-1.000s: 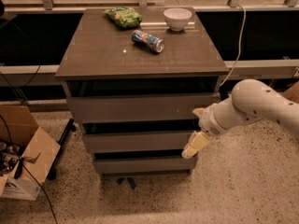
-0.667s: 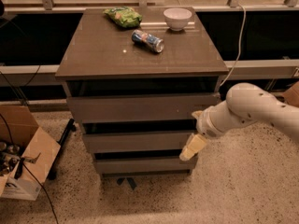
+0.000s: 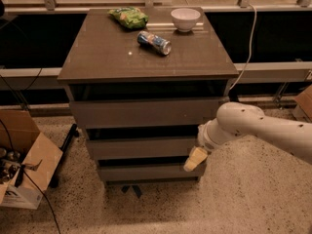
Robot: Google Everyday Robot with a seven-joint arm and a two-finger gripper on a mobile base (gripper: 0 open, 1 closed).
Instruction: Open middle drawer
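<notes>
Your middle drawer (image 3: 141,147), the panel set between the taller top drawer (image 3: 146,112) and the shorter bottom drawer (image 3: 146,171) under the desk (image 3: 97,57), looks shut to me, with no interior showing, so I judge the whole pull is left to do. The gripper (image 3: 195,159) sits at that drawer's right-hand end, its cream tip slanting down and to the left over the panel's lower corner, touching it or just beside it. The white arm (image 3: 258,128) reaches in from the right, and the jaws stand fully open.
</notes>
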